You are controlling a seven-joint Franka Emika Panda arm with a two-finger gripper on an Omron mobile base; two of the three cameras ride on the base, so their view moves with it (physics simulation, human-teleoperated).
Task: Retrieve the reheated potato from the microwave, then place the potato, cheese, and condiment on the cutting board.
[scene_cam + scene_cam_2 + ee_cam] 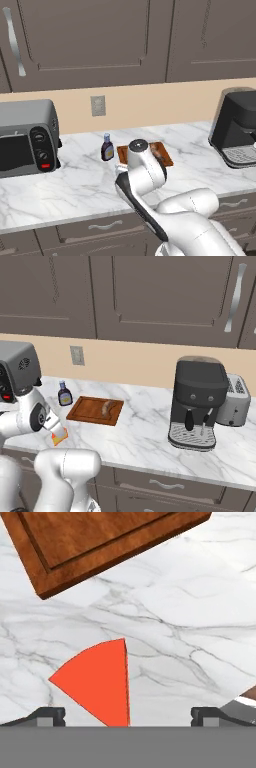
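The orange cheese [100,679] wedge lies on the marble counter, between the fingertips [50,716] of my open gripper [129,716], which points down over it. From the right base view the cheese [59,439] peeks out under the hand, near the counter's front edge. Just beyond it lies the reddish-brown cutting board [100,542] [85,411] [165,149], and the tan potato [105,408] rests on it. The condiment [107,147] [64,394] bottle stands upright on the counter beside the board's far left corner. The microwave is out of view.
A silver toaster oven [27,137] with round knobs stands at the left of the counter. A dark coffee machine [197,401] and a toaster [235,398] stand at the right. Wall cabinets hang above, and bare marble lies between the board and the coffee machine.
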